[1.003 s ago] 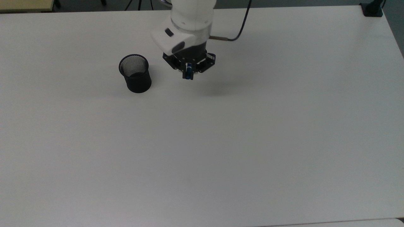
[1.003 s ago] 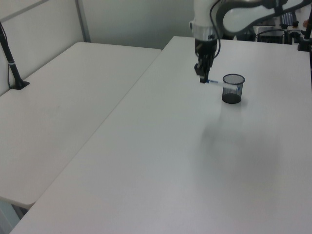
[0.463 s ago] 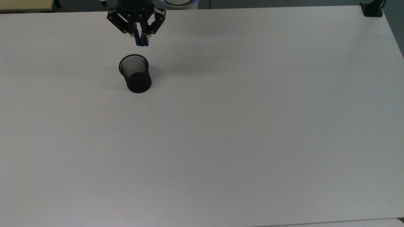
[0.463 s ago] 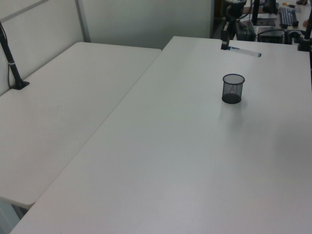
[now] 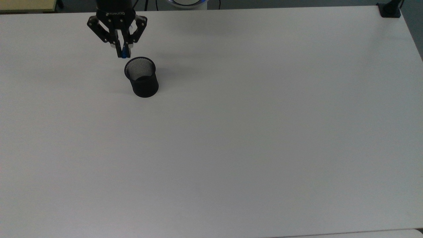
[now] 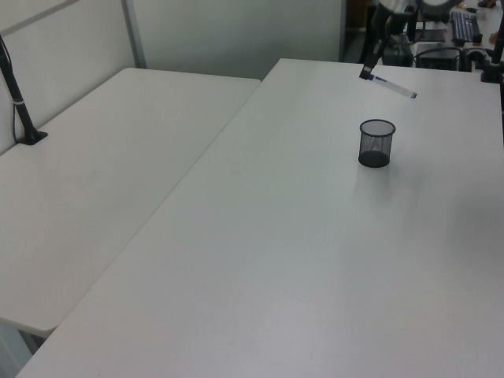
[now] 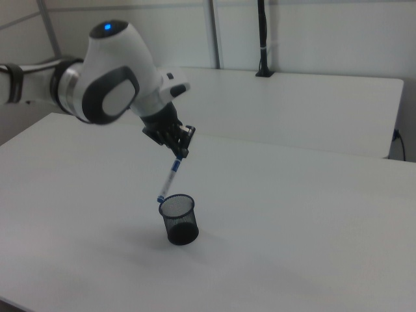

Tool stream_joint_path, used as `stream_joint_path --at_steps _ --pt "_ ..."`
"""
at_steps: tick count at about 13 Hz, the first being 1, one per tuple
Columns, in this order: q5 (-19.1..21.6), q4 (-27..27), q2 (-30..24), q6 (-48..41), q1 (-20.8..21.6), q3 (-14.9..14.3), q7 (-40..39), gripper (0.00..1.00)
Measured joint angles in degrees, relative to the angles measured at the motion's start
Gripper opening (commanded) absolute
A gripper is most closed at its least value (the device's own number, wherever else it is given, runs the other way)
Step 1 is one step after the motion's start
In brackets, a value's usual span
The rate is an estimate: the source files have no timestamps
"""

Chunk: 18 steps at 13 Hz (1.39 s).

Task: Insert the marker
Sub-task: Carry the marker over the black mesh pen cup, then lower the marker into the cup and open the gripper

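Observation:
My gripper (image 5: 122,50) hangs above the table just behind the black mesh cup (image 5: 142,81), slightly to the top view's left of it. It is shut on the marker (image 5: 124,53), gripping near the upper end. The white barrel of the marker (image 7: 169,179) slants downward from the gripper (image 7: 179,153), and its small blue lower end sits just beside the rim of the cup (image 7: 179,220), outside it on the right view's left. In the left view the marker (image 6: 392,86) points from the gripper (image 6: 367,73) down to the right, above the upright cup (image 6: 376,143).
The cup stands on a wide white table (image 5: 251,138). A black clamp (image 5: 390,10) sits at its far right corner. A second white table (image 6: 102,173) adjoins it, with a black post (image 6: 16,87) at its edge.
The gripper has swung with the marker from the top view's right of the cup, up and back, to behind and left of it. The marker now tilts down toward the cup's rim.

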Motion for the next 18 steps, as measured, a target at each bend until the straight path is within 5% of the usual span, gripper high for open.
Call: stream_joint_path --at_steps 4,18 --pt "0.00 -5.99 2.05 15.73 0.12 0.00 0.05 0.12" --pt "0.06 -10.61 6.82 30.41 3.75 0.51 5.26 0.14"
